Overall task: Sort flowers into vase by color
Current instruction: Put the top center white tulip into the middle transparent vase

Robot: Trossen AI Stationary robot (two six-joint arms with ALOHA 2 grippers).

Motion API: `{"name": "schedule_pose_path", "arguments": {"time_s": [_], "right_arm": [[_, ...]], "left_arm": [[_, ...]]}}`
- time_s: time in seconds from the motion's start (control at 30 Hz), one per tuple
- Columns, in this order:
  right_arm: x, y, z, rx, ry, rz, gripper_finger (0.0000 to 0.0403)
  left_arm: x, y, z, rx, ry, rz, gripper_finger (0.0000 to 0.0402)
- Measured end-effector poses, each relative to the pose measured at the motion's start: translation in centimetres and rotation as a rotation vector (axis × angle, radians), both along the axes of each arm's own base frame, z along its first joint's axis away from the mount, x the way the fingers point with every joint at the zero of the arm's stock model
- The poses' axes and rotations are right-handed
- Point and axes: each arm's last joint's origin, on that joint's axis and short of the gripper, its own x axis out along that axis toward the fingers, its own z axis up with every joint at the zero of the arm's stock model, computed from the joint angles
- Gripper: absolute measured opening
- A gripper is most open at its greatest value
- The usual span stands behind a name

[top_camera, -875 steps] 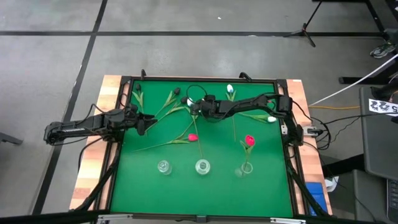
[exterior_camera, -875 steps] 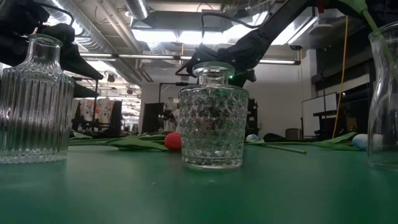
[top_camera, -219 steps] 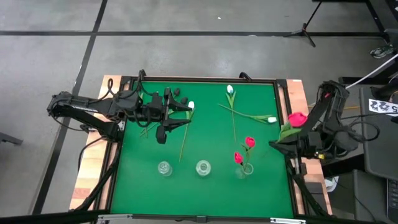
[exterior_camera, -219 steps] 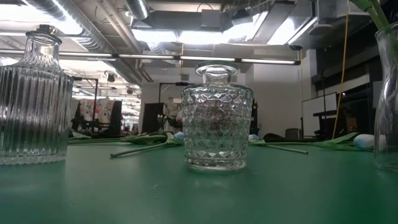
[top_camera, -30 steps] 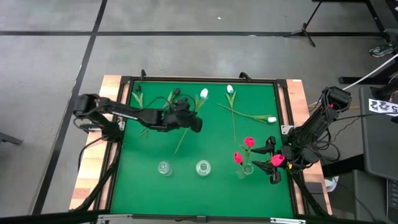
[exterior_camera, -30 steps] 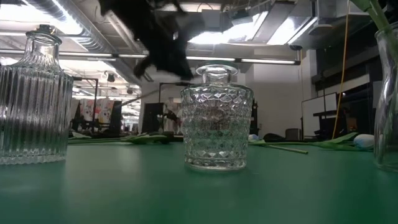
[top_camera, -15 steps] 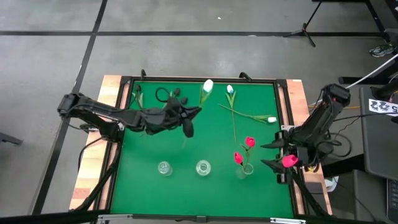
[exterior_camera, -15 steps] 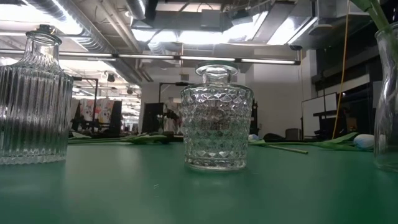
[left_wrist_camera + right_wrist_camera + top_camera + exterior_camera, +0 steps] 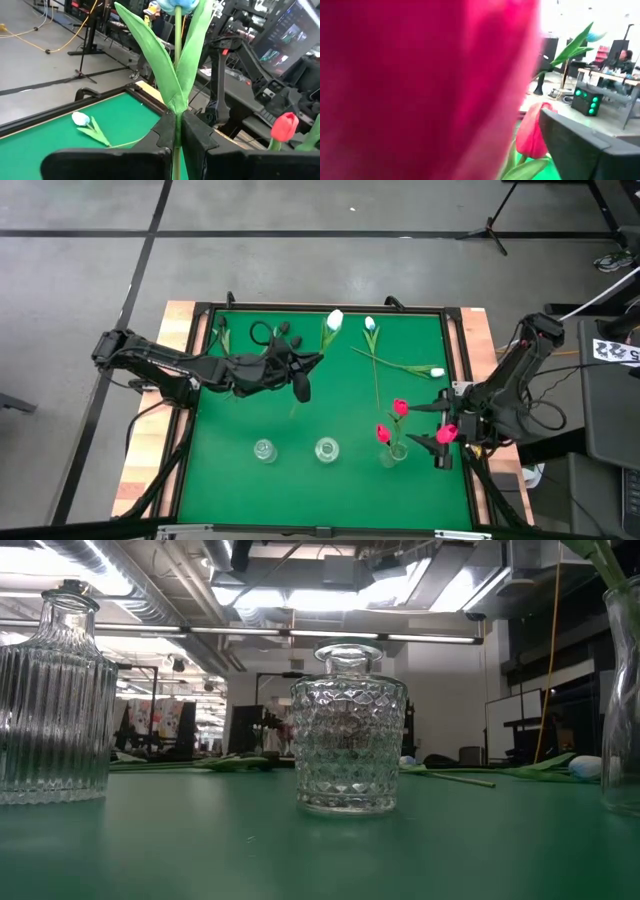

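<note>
1. The white tulip (image 9: 334,319) is in my left pincer (image 9: 302,380), lifted above the green table (image 9: 230,480). It is beyond the middle vase (image 9: 326,448), toward the far edge and slightly to that vase's left.
2. Seen from above, its long axis slants away from the middle vase. The bud is at the far end and the stem's lower end trails back toward the vase.
3. In my left wrist view the stem runs straight out between my two fingers. Two long green leaves spread from just past the fingertips and the pale bud is at the very end.
4. My left pincer is closed tight on that bare stem, just below where the leaves join.
5. My right pincer (image 9: 428,427) is well to the right of the middle vase, past the right vase (image 9: 392,452) and by the table's right edge. Its fingers stand wide apart.
6. A red tulip (image 9: 447,433) has its bud at that pincer, so close that it fills most of my right wrist view. That pincer is not gripping it.
7. The right vase holds two red tulips (image 9: 400,408), heads up.
8. Two more white tulips (image 9: 370,323) lie flat beyond the middle vase, to its right.
</note>
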Motion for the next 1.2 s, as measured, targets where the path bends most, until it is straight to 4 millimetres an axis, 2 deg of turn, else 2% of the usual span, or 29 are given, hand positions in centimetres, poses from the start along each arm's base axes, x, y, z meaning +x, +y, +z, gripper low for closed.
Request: {"name": "schedule_pose_path", "arguments": {"time_s": [0.2,0.4,0.67,0.97,1.2], "right_arm": [[1.6,-0.8,-0.6,0.045,0.013,0.095,0.0349],[3.1,-1.9,-1.5,0.118,0.144,0.15,0.0348],[4.7,-3.0,0.9,0.162,0.255,0.37,0.0345],[4.3,-2.9,2.4,0.237,0.413,0.537,0.0344],[2.4,-4.3,3.1,0.235,0.587,0.51,0.0344]], "left_arm": [[0.0,0.1,0.0,0.005,0.004,0.003,0.0016],[0.0,0.1,0.0,0.028,0.02,0.001,0.0016],[0.0,0.1,0.0,0.029,0.021,0.001,0.0017],[0.0,0.1,0.0,0.045,0.03,-0.001,0.0017],[0.0,0.1,0.0,0.036,0.017,0.0,0.0017]]}}
